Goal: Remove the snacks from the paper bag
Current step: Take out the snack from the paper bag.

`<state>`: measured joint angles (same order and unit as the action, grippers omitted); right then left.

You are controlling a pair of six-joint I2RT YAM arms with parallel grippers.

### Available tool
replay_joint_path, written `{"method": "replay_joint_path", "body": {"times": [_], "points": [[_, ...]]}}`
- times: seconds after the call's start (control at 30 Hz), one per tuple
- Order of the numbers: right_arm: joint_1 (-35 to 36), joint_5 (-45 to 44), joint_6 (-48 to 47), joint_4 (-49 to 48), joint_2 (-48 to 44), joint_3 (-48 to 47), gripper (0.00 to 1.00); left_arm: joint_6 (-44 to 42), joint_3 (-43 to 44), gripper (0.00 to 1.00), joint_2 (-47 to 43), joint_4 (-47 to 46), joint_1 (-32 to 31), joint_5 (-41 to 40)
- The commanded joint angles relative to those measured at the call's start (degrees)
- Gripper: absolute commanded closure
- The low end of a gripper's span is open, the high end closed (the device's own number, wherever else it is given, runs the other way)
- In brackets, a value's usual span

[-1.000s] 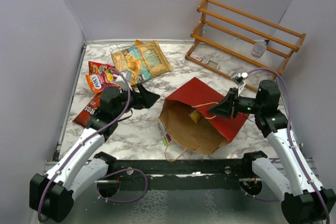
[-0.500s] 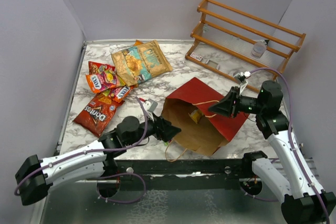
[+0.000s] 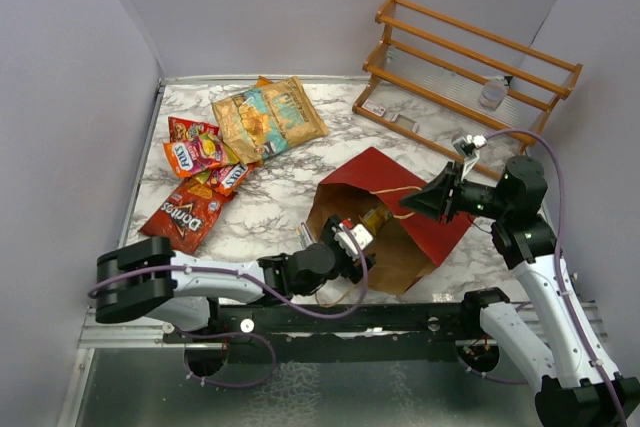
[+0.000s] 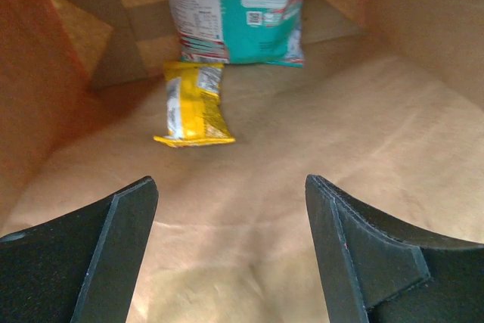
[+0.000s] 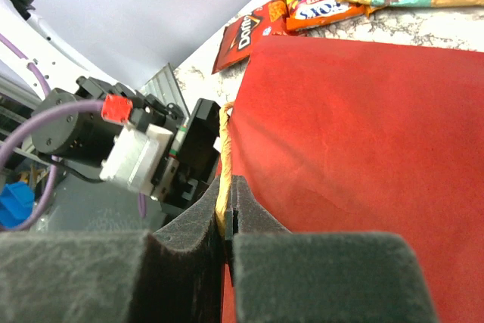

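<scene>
Packet (image 4: pixel 195 104), yellow, lies ahead of wide-spread left hand (image 4: pixel 231 187) inside paper bag (image 4: pixel 423 35).

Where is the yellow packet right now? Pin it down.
In the left wrist view the yellow packet lies inside the paper bag, left of centre, just below the teal packet and ahead of the open left gripper.

Overhead view wide; both wrist views close, sharing paper bag (image 3: pixel 385 179)

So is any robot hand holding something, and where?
The right gripper pinches the paper bag by its string handle. The left gripper holds nothing.
</scene>
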<state>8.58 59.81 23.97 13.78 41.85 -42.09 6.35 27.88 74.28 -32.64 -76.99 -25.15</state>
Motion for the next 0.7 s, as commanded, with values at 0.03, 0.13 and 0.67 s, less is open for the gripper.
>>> {"method": "replay_joint_path", "body": {"times": [0.03, 0.13, 0.67], "points": [[0.2, -1.9, -1.1, 0.9, -1.2, -1.6, 0.99, -12.5, 2.5, 0.14, 10.9, -15.0, 0.1, -8.5], [0.2, -2.5, 0.1, -0.2, -1.2, -1.6, 0.99, -13.4, 3.1, 0.11, 17.4, -20.8, 1.6, -9.8], [0.2, -2.5, -0.2, 0.5, -1.4, -3.2, 0.99, -15.1, 12.9, 0.07, 35.6, -27.7, 11.0, -3.1]]}}
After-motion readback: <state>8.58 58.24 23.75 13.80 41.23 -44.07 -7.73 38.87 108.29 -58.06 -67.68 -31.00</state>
